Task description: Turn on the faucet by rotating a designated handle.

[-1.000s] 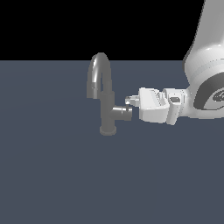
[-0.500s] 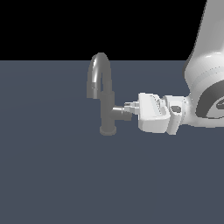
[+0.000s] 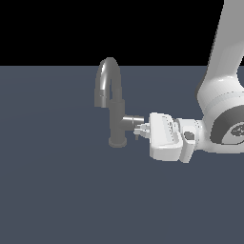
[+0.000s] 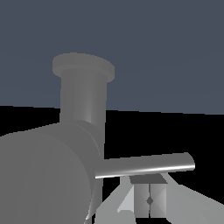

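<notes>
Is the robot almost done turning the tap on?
Yes, it seems. Done: the gripper has reached the handle sticking out of the faucet. In hand: its fingertips sit by the thin lever rod; whether they press it is unclear. Left: at most, finishing the handle's turn. No water shows at the spout.

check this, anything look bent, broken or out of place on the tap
Nothing stands out. The faucet stands upright on its base, its spout intact, and the handle juts out sideways with the end effector right at its tip.
</notes>
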Available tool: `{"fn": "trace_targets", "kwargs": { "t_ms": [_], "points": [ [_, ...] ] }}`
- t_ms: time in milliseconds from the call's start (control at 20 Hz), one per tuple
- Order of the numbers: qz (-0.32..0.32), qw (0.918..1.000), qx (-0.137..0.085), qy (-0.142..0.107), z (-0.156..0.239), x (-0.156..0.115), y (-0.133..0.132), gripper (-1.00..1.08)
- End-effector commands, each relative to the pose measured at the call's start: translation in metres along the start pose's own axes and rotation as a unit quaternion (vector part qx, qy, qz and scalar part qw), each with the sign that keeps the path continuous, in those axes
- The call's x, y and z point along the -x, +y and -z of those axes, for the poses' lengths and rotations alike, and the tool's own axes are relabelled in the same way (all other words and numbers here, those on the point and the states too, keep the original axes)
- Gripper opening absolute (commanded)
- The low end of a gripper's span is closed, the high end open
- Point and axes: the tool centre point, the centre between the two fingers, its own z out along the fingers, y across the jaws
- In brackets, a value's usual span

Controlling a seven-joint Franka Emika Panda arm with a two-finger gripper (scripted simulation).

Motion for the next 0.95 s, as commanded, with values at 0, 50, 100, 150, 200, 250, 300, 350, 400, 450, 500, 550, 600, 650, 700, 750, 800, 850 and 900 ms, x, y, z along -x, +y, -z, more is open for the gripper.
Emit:
{"fn": "trace_targets", "kwargs": {
  "t_ms": [0, 50, 100, 150, 200, 250, 300, 350, 400, 450, 500, 550, 600, 650, 700, 750, 800, 850, 900],
  "points": [
    [-0.001, 1.0, 0.0, 0.0, 0.0, -0.004, -0.001, -1.0],
    [-0.002, 1.0, 0.0, 0.0, 0.0, -0.008, -0.002, -1.0],
    [-0.003, 1.0, 0.0, 0.001, 0.0, -0.012, -0.003, -1.0],
    [-0.004, 1.0, 0.0, 0.001, 0.0, -0.016, -0.004, -1.0],
    [-0.005, 1.0, 0.0, 0.001, 0.001, -0.019, -0.005, -1.0],
    [-0.006, 1.0, -0.001, 0.001, 0.001, -0.023, -0.006, -1.0],
    [-0.007, 1.0, -0.001, 0.001, 0.001, -0.027, -0.007, -1.0],
    [-0.008, 1.0, -0.001, 0.002, 0.001, -0.031, -0.008, -1.0],
    [-0.009, 1.0, -0.001, 0.002, 0.001, -0.035, -0.009, -1.0],
    [-0.01, 0.9999, -0.001, 0.002, 0.001, -0.039, -0.01, -1.0],
    [-0.011, 0.9999, -0.001, 0.002, 0.001, -0.043, -0.011, -1.0],
    [-0.012, 0.9999, -0.001, 0.002, 0.001, -0.046, -0.012, -1.0],
    [-0.013, 0.9999, -0.001, 0.003, 0.002, -0.05, -0.013, -1.0],
    [-0.014, 0.9999, -0.001, 0.003, 0.002, -0.054, -0.014, -1.0],
    [-0.015, 0.9999, -0.002, 0.003, 0.002, -0.058, -0.015, -1.0],
    [-0.016, 0.9999, -0.002, 0.003, 0.002, -0.061, -0.016, -1.0],
    [-0.017, 0.9999, -0.002, 0.003, 0.002, -0.065, -0.016, -1.0],
    [-0.018, 0.9998, -0.002, 0.004, 0.002, -0.069, -0.017, -1.0],
    [-0.018, 0.9998, -0.002, 0.004, 0.002, -0.069, -0.017, -1.0]
  ]
}}
